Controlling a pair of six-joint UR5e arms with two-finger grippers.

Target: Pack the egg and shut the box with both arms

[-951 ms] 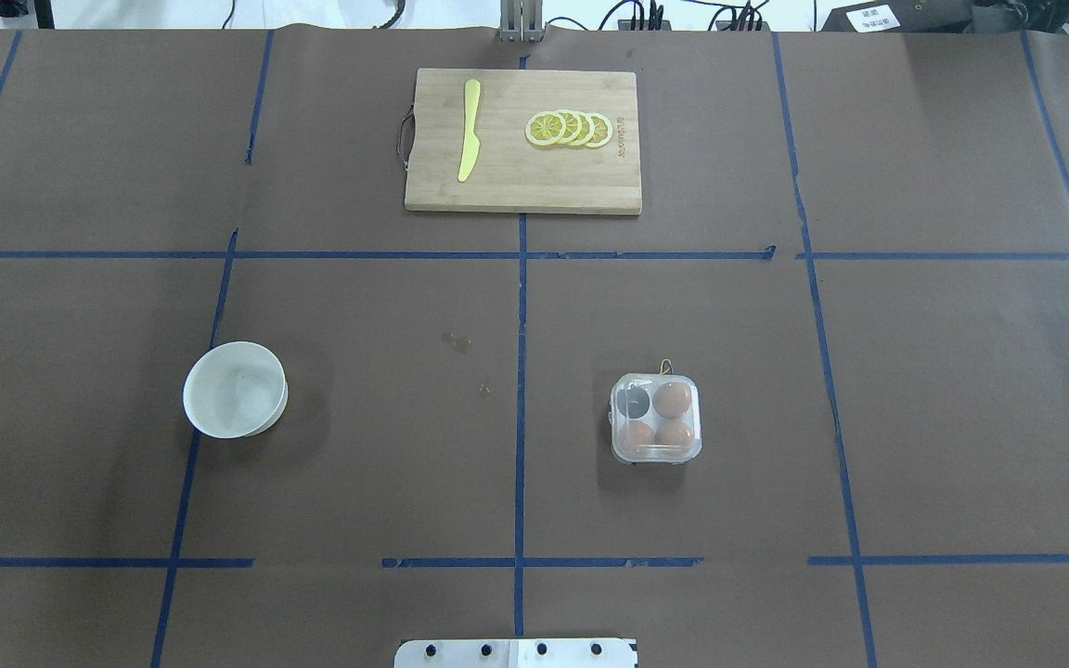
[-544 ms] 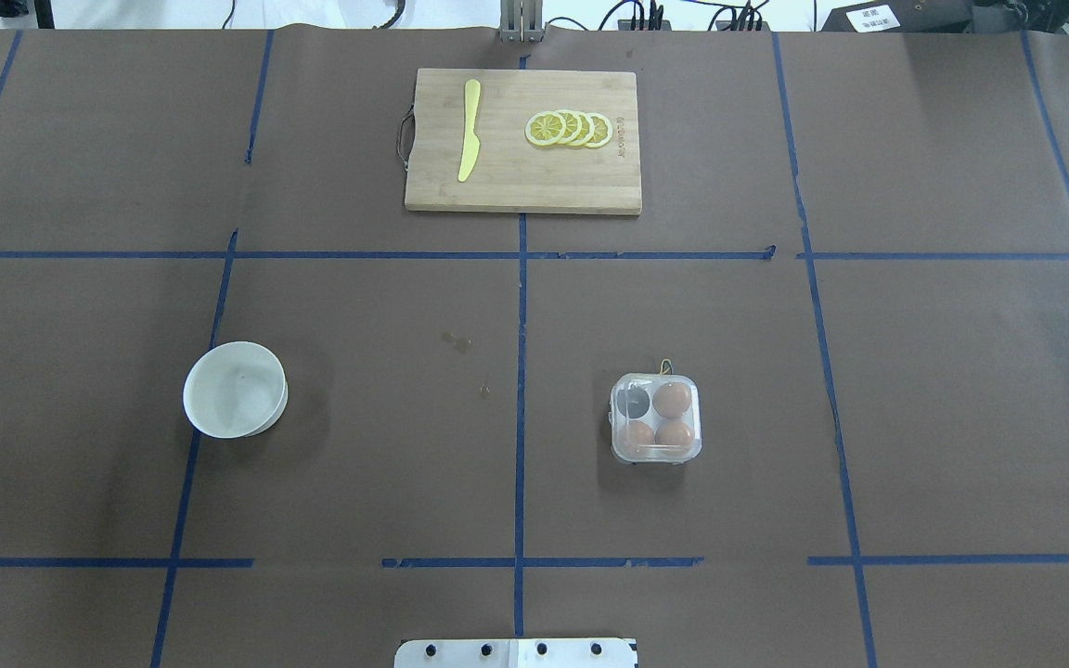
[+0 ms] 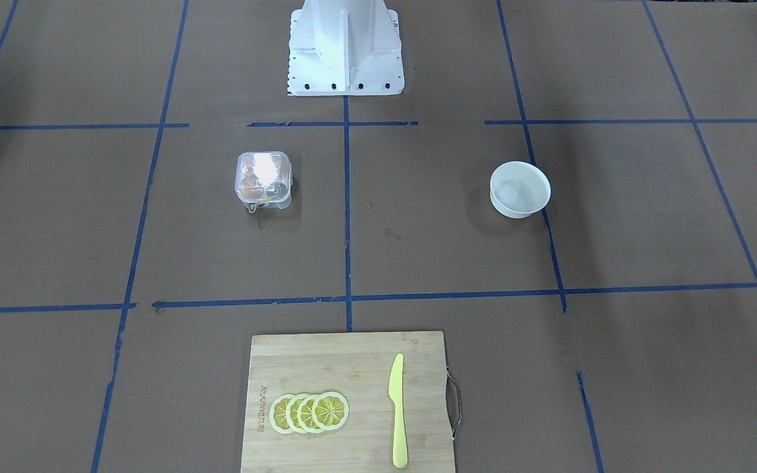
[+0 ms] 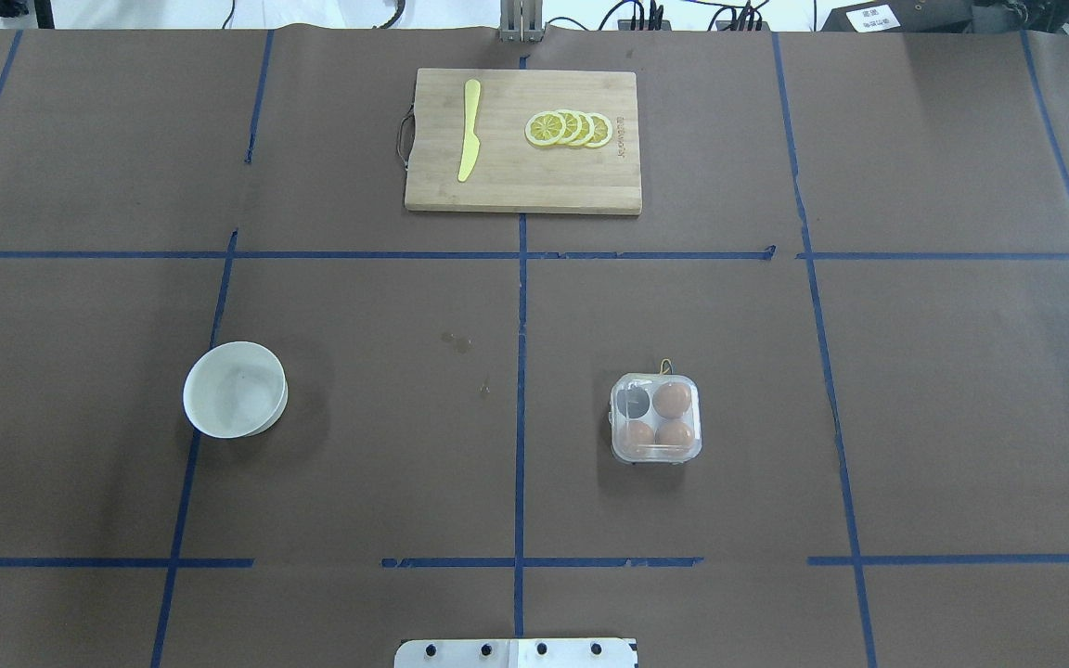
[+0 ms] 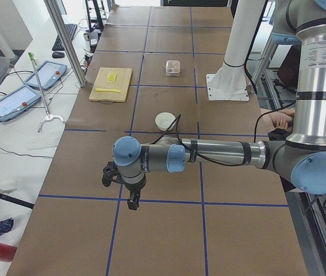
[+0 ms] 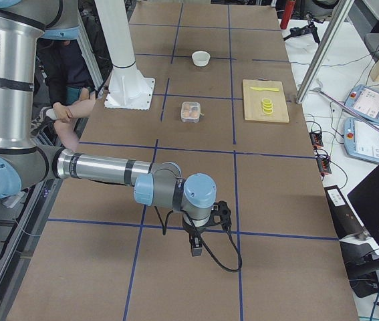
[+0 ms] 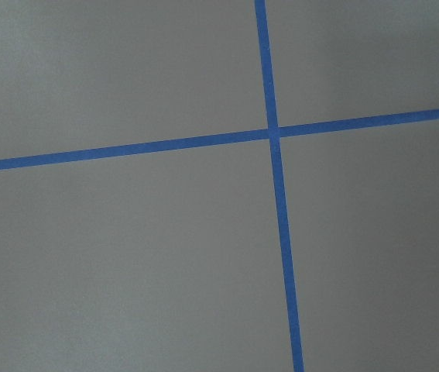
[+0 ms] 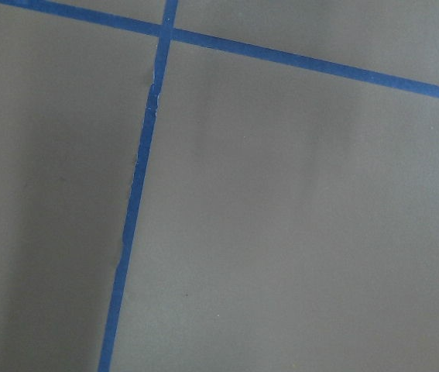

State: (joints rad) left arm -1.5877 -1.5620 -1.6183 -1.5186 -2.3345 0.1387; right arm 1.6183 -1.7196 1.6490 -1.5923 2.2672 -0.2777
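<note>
The clear plastic box [image 4: 656,417] stands right of the table's middle, its lid lying down over the cups; it also shows in the front view [image 3: 263,179]. Three brown eggs [image 4: 672,399] fill three cups, and the far-left cup looks dark and empty. Yellow string shows at its far edge. The left gripper [image 5: 133,202] hangs over the table's left end, far from the box. The right gripper [image 6: 196,247] hangs over the right end. I cannot tell whether either is open or shut. Both wrist views show only brown paper and blue tape.
A round white bowl [image 4: 235,389] stands left of centre. A wooden cutting board [image 4: 516,190] at the far middle carries a yellow knife [image 4: 469,130] and lemon slices [image 4: 569,129]. The white base pedestal [image 3: 345,46] stands at the near edge.
</note>
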